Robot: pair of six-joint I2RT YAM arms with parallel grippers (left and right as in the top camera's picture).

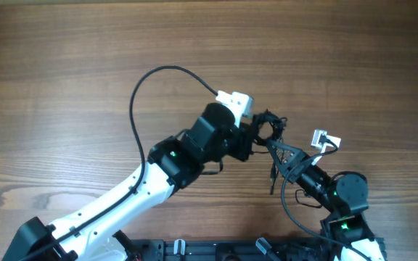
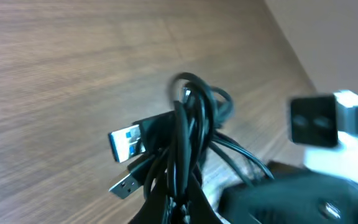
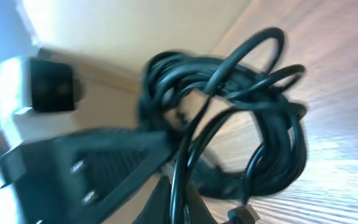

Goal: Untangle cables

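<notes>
The left arm [image 1: 122,203] has a long white link that meets chunky black joint housings [image 1: 209,134], where a small green light [image 1: 171,154] glows. A white camera block [image 1: 236,103] tops its wrist, fed by a black wire [image 1: 138,94] that bows in a wide loop. The right arm [image 1: 318,185] is mostly black, with two green dots [image 1: 334,193] and its own white block [image 1: 324,139].

arms [image 1: 122,203]: two
grippers: two, left gripper [image 1: 260,136] and right gripper [image 1: 281,151]
cables [image 2: 188,134]: one tangled bunch, strands uncountable
USB plugs [image 2: 127,142]: two
</notes>
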